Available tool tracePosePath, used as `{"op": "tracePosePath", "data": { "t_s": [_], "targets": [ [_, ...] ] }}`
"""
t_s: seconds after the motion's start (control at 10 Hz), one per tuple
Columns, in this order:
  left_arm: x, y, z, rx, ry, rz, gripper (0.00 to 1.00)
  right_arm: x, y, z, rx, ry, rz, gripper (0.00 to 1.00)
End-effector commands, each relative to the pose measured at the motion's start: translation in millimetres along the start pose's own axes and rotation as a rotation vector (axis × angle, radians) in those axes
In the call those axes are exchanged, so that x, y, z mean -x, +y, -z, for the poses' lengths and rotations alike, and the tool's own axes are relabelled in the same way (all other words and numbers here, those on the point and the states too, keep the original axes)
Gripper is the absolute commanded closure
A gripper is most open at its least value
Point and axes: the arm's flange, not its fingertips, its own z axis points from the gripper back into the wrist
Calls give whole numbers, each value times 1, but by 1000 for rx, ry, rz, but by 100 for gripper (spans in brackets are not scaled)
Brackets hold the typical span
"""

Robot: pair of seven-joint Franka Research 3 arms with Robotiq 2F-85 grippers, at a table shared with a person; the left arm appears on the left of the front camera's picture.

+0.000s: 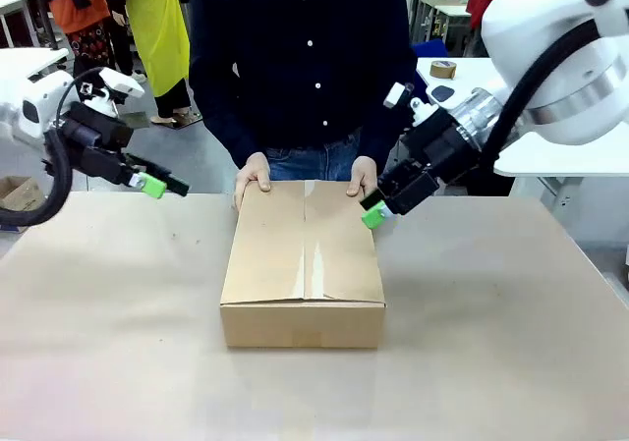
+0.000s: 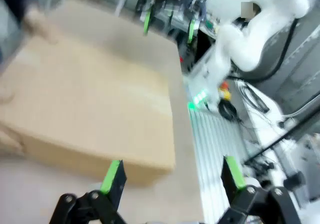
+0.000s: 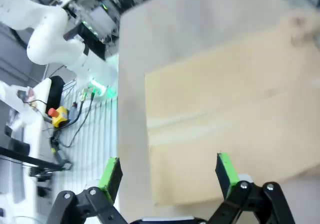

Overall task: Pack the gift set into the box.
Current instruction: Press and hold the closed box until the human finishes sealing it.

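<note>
Big brown cardboard box [image 1: 303, 254] on table [image 1: 118, 343], top flaps folded down. Person's hands [image 1: 256, 174] on far end of box. Left gripper [image 1: 165, 186] up in air, fingers wide apart, holding nothing. Right gripper [image 1: 378, 208] near person's other hand [image 1: 363, 174], fingers wide apart too, nothing in them. Can't tell what's inside box.

A pale, smooth-topped table [image 1: 472, 303] with a closed brown cardboard box [image 1: 300, 323] directly on it.
</note>
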Motion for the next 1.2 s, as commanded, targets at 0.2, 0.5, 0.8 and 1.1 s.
{"op": "tracePosePath", "data": {
  "t_s": [0.2,0.5,0.8,1.1],
  "targets": [
    [20,1,46,29,-287,542,0,12,-41,33,-291,-544,-450,0],
    [14,4,43,-44,-248,451,0,5,-28,25,-87,-366,-315,0],
    [18,35,99,-216,-351,715,0,24,-79,63,0,-467,-627,0],
    [30,69,137,-245,-232,709,0,51,-102,82,-27,-457,-496,0]
  ]
}}
